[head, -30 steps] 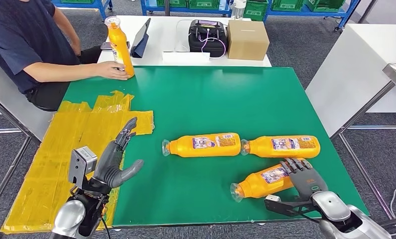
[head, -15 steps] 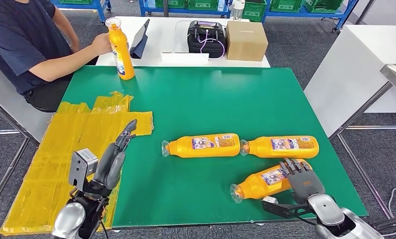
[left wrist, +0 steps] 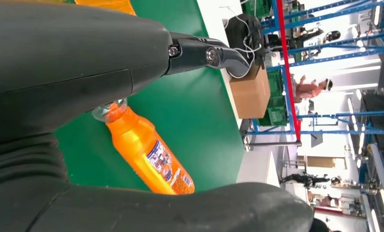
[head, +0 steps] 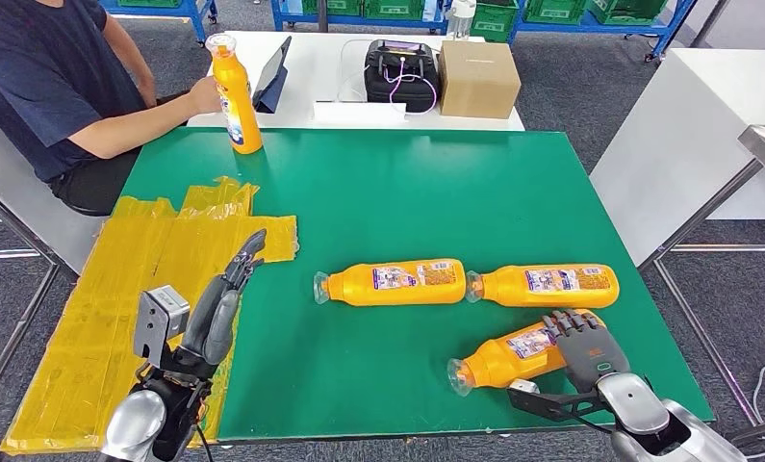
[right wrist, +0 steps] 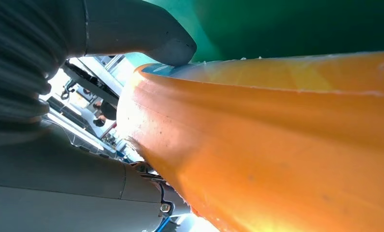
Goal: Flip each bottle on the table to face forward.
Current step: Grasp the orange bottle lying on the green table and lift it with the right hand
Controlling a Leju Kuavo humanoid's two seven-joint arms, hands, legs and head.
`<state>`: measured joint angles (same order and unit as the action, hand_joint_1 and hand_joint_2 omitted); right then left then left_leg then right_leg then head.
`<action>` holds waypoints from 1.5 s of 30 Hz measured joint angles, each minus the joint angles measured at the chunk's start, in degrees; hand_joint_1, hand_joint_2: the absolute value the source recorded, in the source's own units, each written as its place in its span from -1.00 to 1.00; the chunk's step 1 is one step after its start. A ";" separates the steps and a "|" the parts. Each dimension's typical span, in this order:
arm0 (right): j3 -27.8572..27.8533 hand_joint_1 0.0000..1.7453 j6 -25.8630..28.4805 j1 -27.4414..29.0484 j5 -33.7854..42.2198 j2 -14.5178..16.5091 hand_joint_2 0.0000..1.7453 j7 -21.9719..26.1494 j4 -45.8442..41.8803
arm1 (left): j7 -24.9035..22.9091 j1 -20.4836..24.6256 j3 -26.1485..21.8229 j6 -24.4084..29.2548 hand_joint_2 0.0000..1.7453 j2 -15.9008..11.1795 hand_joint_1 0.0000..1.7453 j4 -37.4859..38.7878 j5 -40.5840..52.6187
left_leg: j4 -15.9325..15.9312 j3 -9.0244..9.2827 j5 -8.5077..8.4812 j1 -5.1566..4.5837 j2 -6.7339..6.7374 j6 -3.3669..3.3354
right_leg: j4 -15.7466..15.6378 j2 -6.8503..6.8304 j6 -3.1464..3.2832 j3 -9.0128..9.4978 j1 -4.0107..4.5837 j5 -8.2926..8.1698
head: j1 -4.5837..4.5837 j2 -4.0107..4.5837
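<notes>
Since a second ago the person [head: 51,87] at the upper left of the head view has stood the upright bottle [head: 236,91] on the far-left corner of the green desk [head: 426,192] and slid the hand up from its base to its upper body, where it still rests. The three lying bottles have hardly shifted. The robot's left hand [head: 219,308] has drawn its thumb in beside the fingers, and the right hand [head: 580,342] has kept its place on the nearest bottle. This suggests one bottle is already dealt with, while three are still on their sides and await turning.

In the lower middle of the head view the middle bottle [head: 393,282] and the right bottle [head: 544,284] lie end to end, caps pointing left, labels up. Just below them the nearest bottle [head: 513,356] lies slanted, its cap toward the lower left and its base under the right hand.

The right hand comes in from the lower right corner, palm down, with its fingers curled over the thick end of that bottle. The right wrist view shows the thumb [right wrist: 165,41] lying against the orange wall, so the hand appears to grip it, ready to roll or lift it.

The left hand hovers at the lower left, above the edge where the yellow sheet [head: 118,289] meets the green, fingers straight, close together and pointing up the frame, holding nothing.
</notes>
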<state>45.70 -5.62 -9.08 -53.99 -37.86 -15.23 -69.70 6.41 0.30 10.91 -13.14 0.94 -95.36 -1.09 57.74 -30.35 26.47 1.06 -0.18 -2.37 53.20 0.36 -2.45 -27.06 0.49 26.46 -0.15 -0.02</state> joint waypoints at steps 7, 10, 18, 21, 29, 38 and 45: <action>0.00 1.00 0.00 0.01 0.04 -0.02 1.00 0.01 0.00 | 0.05 0.00 0.00 0.00 -1.00 0.00 -1.00 0.00 0.00 | 0.00 0.00 0.00 0.00 0.00 0.00 | -0.02 0.00 0.00 0.01 0.00 0.00 | 0.01 0.00; 0.06 1.00 0.00 0.00 0.07 -0.15 1.00 0.10 -0.03 | 0.21 0.01 -0.01 -0.02 -1.00 0.01 -1.00 0.00 0.00 | 0.00 0.02 0.02 0.02 0.00 0.00 | -0.05 -0.01 -0.01 0.05 0.01 0.02 | 0.00 0.00; -3.27 1.00 4.33 2.93 0.33 4.44 1.00 -4.34 -0.57 | 0.85 -4.30 -1.25 0.95 -1.00 0.02 -1.00 -2.69 1.03 | -0.02 0.15 0.29 0.05 0.20 0.17 | -0.09 0.17 -0.20 0.15 0.06 -0.06 | 0.05 0.00; -4.09 1.00 4.33 3.39 0.25 5.08 1.00 -4.40 -0.78 | 0.85 -4.89 -1.51 0.94 -1.00 0.02 -1.00 -3.08 1.03 | -0.02 0.22 0.39 0.12 0.21 0.25 | -0.09 0.17 -0.17 0.19 0.14 -0.05 | 0.05 0.00; -5.21 1.00 5.48 4.10 0.73 5.93 1.00 -3.92 -1.13 | 0.85 -5.55 -1.62 1.04 -1.00 0.02 -1.00 -3.42 1.07 | -0.02 0.25 0.46 0.24 0.23 0.34 | -0.07 0.17 -0.02 0.26 0.30 -0.20 | 0.05 0.00; -20.80 1.00 6.02 15.05 22.71 18.19 1.00 6.50 -22.64 | 2.56 -15.08 -5.99 0.04 -1.00 0.26 -1.00 -9.72 1.52 | 0.06 -1.20 0.11 -0.06 -0.15 0.43 | 0.76 -0.13 -0.26 -0.75 0.06 -0.35 | -0.02 0.00; -29.37 1.00 6.42 20.00 25.73 25.87 1.00 10.87 -33.53 | 2.69 -17.15 -7.26 -0.16 -1.00 1.44 -1.00 -11.46 1.42 | 0.06 -2.01 -0.12 -0.22 -0.39 0.48 | 1.16 -0.41 -0.25 -1.65 -0.11 -0.33 | 0.01 0.00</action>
<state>16.34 0.80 10.92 -28.26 -11.98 -4.37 -103.23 9.10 -16.85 3.65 -13.30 2.38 -106.82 0.33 57.80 -32.36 26.35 0.84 -0.57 -1.89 54.35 -0.05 -2.70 -28.70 0.38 26.13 -0.15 -0.02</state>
